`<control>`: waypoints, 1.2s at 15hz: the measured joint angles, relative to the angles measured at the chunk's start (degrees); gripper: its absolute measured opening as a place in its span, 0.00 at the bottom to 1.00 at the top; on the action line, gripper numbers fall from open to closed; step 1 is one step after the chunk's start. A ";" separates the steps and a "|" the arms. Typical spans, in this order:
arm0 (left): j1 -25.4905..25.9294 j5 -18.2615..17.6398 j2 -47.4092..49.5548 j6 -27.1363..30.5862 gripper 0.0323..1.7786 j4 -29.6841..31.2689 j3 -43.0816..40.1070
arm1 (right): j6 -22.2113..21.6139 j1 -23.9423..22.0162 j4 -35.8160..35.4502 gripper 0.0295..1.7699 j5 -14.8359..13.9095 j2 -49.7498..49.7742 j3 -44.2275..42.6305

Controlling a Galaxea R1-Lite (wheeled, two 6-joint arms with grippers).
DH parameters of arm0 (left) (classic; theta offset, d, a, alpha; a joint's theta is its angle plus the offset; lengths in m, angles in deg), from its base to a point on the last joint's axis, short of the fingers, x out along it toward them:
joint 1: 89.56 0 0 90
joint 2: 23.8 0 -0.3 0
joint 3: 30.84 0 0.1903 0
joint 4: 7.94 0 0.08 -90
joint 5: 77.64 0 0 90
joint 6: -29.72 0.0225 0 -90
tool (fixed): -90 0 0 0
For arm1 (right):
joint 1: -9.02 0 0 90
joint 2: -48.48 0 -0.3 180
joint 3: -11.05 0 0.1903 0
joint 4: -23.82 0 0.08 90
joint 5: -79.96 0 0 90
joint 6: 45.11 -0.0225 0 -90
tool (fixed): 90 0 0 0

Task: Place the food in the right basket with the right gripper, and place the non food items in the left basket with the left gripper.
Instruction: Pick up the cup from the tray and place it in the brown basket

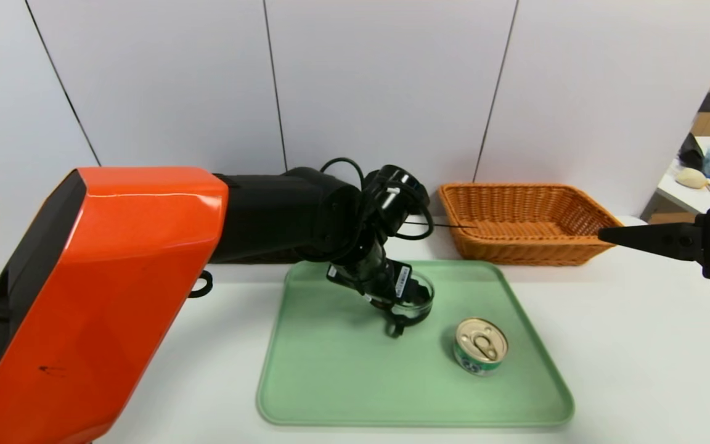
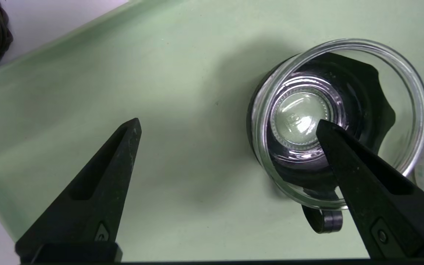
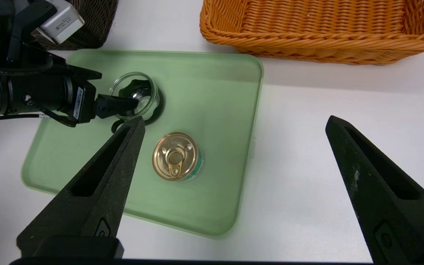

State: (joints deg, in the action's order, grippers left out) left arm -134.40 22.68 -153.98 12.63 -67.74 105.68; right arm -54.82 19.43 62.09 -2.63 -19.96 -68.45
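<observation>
Two items on green tray (image 1: 330, 382), frame centre: glass cup (image 2: 339, 121) and can (image 1: 481, 345). Left tool (image 2: 230, 143) spread wide, one finger inside cup; off-centre closure risks tipping it. Right tool (image 3: 234, 127) released, hovering right.

Clear glossy glass jar (image 2: 341, 121), shiny metal-topped can (image 3: 175, 156), woven wicker basket (image 1: 524, 222), smooth matt tray (image 1: 342, 370).

We count one green tray (image 1: 330, 382), carrying one glass jar (image 2: 339, 121) and one tin can (image 1: 480, 346). Behind it we see two baskets: one orange (image 1: 524, 222), one dark (image 3: 87, 25). Two grippers are in view, one left (image 2: 230, 129) and one right (image 3: 234, 125).
</observation>
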 joint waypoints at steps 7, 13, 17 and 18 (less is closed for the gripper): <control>-0.06 -0.20 -1.18 -0.07 0.87 0.41 0.07 | 0.00 0.02 0.11 0.96 -0.02 0.06 0.20; 0.00 -0.27 -2.17 -0.10 0.42 2.29 0.07 | 0.06 0.00 -0.13 0.96 0.09 -0.05 0.74; 0.02 -1.71 -2.12 -0.49 0.05 2.38 0.07 | 0.06 -0.05 -0.11 0.96 0.07 -0.02 0.85; 0.00 -1.82 -2.07 -0.79 0.05 2.32 0.05 | 0.09 -0.05 -0.02 0.96 0.07 -0.02 0.93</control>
State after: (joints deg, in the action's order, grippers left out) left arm -134.40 20.87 -156.05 11.84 -65.42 105.73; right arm -54.73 19.38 62.07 -2.55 -19.98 -67.53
